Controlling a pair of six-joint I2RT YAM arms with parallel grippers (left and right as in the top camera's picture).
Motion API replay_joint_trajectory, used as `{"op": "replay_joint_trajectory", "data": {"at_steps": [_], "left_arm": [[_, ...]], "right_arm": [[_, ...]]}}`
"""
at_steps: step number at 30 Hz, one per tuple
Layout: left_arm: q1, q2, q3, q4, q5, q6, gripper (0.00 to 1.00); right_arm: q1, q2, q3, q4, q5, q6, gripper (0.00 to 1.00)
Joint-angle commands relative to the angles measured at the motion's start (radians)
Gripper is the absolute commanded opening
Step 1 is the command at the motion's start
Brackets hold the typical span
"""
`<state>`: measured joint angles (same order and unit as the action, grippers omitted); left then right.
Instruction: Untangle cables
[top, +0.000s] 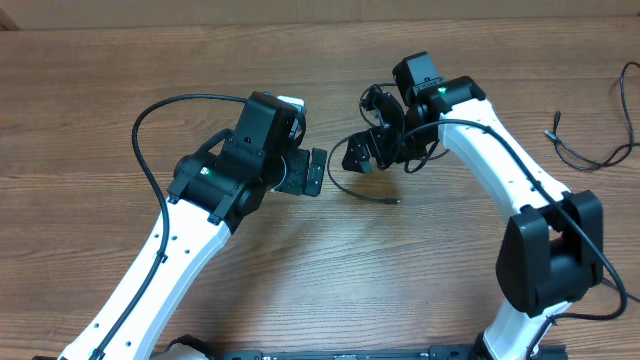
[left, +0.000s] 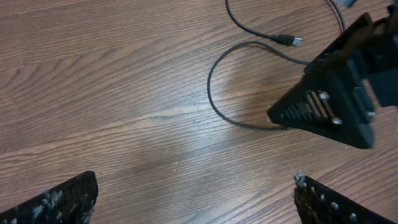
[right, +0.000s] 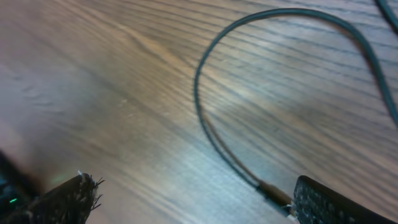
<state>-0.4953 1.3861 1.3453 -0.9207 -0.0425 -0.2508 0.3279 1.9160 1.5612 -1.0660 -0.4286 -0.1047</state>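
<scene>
Starting closest in: the left gripper (left: 196, 196) is spread wide open with nothing between its fingers, just bare table (top: 120, 60) under it. A bit ahead of it one of the cables (left: 209, 87) lies flat on the wood in an open loop. A second strand runs past the loop and ends in a small plug (left: 291, 40).

The right gripper (right: 193, 193) is moving close to that loop, so it's clearly the nearer arm. Its jaws are wide apart too and not clamped on anything. From its own camera, the cord curves down toward one finger (right: 336, 202) and ends in a thicker bit just beside it. I can't tell if that's actually touching.

So the loop sits between the two grippers, running roughly from one toward the other. My guess is the right one only has to drop and close, while the left would need to reach forward.

Way out at the far right edge there's another cable (top: 590, 155), well apart from both arms.
</scene>
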Motion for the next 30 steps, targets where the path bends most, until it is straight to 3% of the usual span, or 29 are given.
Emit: {"op": "replay_joint_trajectory", "data": {"at_steps": [1,12,21,30], "left_arm": [[0.004,0.0,0.013,0.001,-0.01,0.015,1.0],[0.004,0.0,0.013,0.001,-0.01,0.015,0.99],[0.004,0.0,0.013,0.001,-0.01,0.015,1.0],[0.004,0.0,0.013,0.001,-0.01,0.015,0.99]], "right_arm": [[0.0,0.041,-0.007,0.021,0.104,0.003,1.0],[0.0,0.138,-0.072,0.207,0.275,-0.034,1.0],[0.0,0.171,-0.112,0.266,0.297,-0.192,1.0],[0.0,0.171,-0.114,0.29,0.485,-0.266,1.0]]}}
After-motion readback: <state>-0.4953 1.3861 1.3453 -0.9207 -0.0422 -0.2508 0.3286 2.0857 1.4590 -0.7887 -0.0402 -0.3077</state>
